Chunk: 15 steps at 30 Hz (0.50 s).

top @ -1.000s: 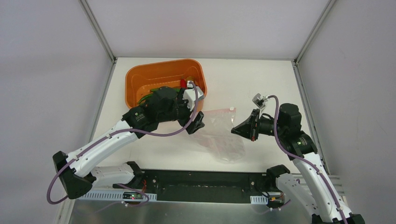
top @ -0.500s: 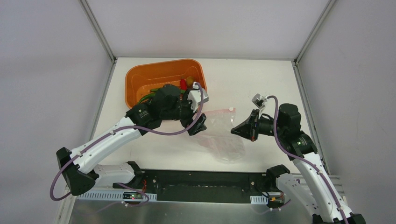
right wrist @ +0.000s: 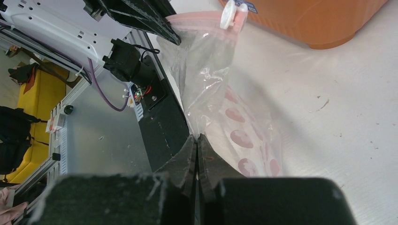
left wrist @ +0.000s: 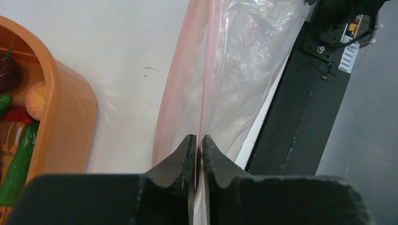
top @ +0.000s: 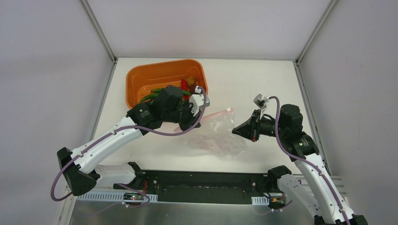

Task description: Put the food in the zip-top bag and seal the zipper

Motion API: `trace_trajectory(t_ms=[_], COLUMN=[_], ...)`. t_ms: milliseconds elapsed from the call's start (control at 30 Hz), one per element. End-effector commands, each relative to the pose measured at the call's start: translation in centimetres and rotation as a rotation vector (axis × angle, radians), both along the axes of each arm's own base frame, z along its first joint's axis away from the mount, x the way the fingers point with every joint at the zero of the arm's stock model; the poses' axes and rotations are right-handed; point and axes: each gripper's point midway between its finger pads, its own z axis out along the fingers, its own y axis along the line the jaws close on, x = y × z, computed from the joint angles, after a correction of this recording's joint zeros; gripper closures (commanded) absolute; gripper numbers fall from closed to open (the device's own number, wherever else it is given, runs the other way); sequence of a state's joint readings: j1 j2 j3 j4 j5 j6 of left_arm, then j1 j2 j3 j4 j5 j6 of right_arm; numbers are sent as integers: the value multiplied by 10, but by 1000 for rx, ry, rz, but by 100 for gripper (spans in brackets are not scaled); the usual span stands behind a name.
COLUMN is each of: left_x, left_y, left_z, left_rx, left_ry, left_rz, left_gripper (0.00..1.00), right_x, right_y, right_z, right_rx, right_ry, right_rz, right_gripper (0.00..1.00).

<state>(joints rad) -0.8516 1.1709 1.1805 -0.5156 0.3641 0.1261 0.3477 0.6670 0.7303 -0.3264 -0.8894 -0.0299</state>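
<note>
– Top external view: where is the zip-top bag [top: 216, 136] found?
– It is seen stretched between the two arms, over the white surface [top: 263, 84], just beside the orange tub [top: 141, 77]. Its pink zipper [top: 215, 114] is turned toward the tub, with a white slider [top: 228, 109] at the right end.
– How is the left pincer [top: 189, 123] set?
– In the left wrist view its fingers are pressed together on the bag's film at the mouth edge, right against the pink strip.
– And the right pincer [top: 237, 131]?
– It is clamped on the bag's right side, near the slider end; pink dots are seen on the plastic in the right wrist view.
– Where is the food kept?
– It is held in the tub: green chili peppers [top: 151, 96], a red chili [top: 184, 84] and an orange round piece [top: 191, 81]. A dark-red piece [left wrist: 7, 75] is made out in the left wrist view. Whether the surface is touched by the bag cannot be told.
</note>
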Motion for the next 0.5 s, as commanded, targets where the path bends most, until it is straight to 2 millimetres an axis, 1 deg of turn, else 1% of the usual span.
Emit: trace_trajectory(t_ms=[0, 33, 100, 133, 167, 200, 233, 300, 400, 433, 467], left_x=[-9, -9, -9, -10, -12, -14, -14, -12, -8, -7, -6], left_y=[0, 0, -1, -1, -3, -4, -4, 0, 6, 8, 10], left_z=[24, 26, 30, 30, 33, 34, 35, 38, 43, 44, 46], left_rx=[-69, -77, -100, -106, -124, -135, -138, -132, -117, -110, -100], left_ry=[-11, -15, -33, -42, -57, -76, -96, -155, -246, -277, -308], left_rz=[-6, -5, -11, -24, -43, -68, -78, -88, -91, -93, -97], left_gripper=[95, 99, 100, 100, 100, 100, 100, 100, 100, 100, 100], right_x=[3, 3, 1, 1, 1, 2, 4, 9, 16, 16, 16], right_y=[1, 1, 2, 2, 1, 1, 0, -4, -12, -15, -19], right_z=[13, 14, 20, 25, 32, 39, 46, 64, 99, 114, 124], right_rx=[16, 18, 30, 34, 44, 53, 59, 77, 120, 140, 155], right_ry=[-42, -41, -46, -54, -50, -58, -68, -92, -132, -158, -178], right_rz=[-8, -8, -5, -7, -20, -33, -49, -111, -213, -243, -274], right_gripper=[100, 100, 100, 95, 90, 81, 68, 48, 34, 31, 27])
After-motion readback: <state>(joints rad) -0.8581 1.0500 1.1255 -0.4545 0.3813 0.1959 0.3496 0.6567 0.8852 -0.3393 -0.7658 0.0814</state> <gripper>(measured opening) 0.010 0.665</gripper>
